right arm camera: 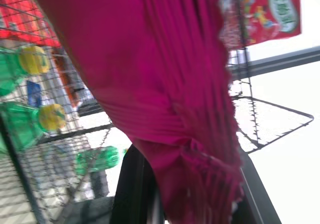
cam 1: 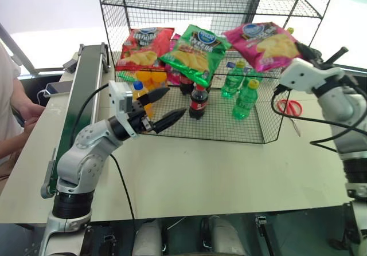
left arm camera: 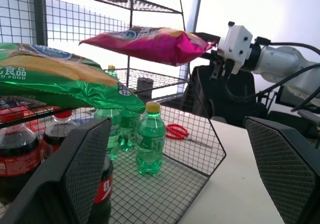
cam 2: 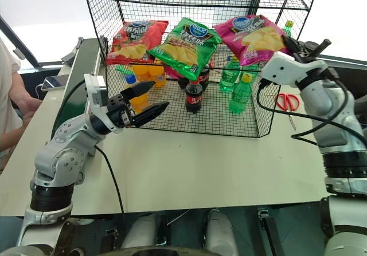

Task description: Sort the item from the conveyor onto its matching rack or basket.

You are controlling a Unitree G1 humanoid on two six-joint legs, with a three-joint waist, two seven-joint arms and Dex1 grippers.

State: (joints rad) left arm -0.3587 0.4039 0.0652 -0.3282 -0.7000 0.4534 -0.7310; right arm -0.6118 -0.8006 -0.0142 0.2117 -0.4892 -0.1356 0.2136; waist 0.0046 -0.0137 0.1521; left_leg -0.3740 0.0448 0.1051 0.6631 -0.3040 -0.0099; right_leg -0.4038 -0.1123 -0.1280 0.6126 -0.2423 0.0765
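The right claw (cam 2: 293, 46) is pressed together on the crimped end of the pink bag (cam 2: 252, 35), a crinkly foil pouch held flat and nearly level at the right of the rack's (cam 2: 229, 127) middle tier, beside a green bag (cam 2: 184, 45) and a red bag (cam 2: 136, 39) lying there. The left claw (cam 2: 148, 100) is spread wide and holds nothing, its pointed black fingers (cam 1: 171, 118) hovering at the rack's front left corner, above the pale desk (cam 1: 229, 176). The rack is black wire mesh, and plastic bottles (cam 1: 241, 90) with yellow caps stand on its bottom tier, along with dark cola bottles. The left wrist view shows the bag's thin side profile and the fingers' gridded pads. The right wrist view shows the pleated seal between the fingers. The head views show red scissors (cam 2: 289, 101) on the desk and the green conveyor (cam 1: 83, 95) at left.
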